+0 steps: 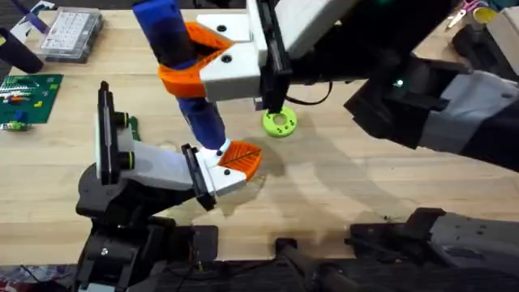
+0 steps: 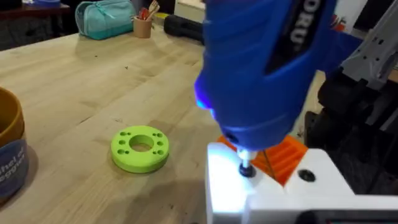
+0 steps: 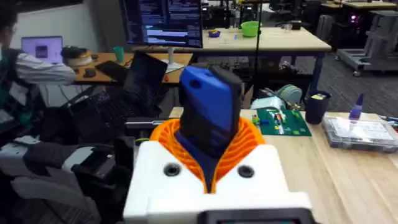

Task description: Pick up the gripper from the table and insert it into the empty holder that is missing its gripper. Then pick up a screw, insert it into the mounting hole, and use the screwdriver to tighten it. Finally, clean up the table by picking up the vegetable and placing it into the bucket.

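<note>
Pale wooden desk [image 1: 340,186] carries the work, with office benches and monitors in the room behind. Held steeply upright, the screwdriver [image 1: 188,77] has its long axis running from close under the overhead camera down to the left gripper's white finger, bit downward. The right gripper [image 1: 212,58] clamps its upper body between white fingers with orange ribbed pads [image 3: 239,146]; the right wrist view shows the blue body wedged in the orange V. In the left wrist view the thin metal bit [image 2: 246,167] meets a white part [image 2: 261,186] with an orange ribbed piece beside it, but whether a screw sits under the tip is hard to make out. The left gripper [image 1: 231,166] lies low at the screwdriver's foot; its fingers are shut. A bright green disc [image 1: 279,122] with holes lies just beyond. The bucket [image 2: 9,152] is cut off by the left wrist view's margin, near the disc.
</note>
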{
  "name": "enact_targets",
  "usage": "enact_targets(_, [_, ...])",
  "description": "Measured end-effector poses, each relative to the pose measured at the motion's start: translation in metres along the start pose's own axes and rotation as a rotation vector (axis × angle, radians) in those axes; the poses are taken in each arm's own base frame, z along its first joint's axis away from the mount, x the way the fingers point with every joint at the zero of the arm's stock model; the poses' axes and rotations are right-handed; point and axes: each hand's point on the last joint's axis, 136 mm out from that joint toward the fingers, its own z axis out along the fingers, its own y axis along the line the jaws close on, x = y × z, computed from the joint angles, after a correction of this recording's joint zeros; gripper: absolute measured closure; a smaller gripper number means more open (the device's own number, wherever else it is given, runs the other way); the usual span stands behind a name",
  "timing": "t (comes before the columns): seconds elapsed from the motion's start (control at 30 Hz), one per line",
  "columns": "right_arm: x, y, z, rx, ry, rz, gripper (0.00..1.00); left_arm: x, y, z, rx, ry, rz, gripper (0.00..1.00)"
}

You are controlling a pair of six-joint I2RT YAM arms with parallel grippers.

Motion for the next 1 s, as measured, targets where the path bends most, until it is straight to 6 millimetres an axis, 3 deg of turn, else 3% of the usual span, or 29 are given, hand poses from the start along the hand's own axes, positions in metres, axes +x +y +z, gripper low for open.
enact_targets(0.87, [0.003, -0.002, 0.0, 0.008, 0.008, 0.014, 0.975, 0.0, 0.0, 0.0, 0.0, 0.0, -0.004, 0.994])
enact_targets(1.0, [-0.008, 0.001, 0.001, -0.009, -0.043, -0.032, 0.975, 0.0, 0.001, 0.0, -0.005, -0.001, 0.0, 0.995])
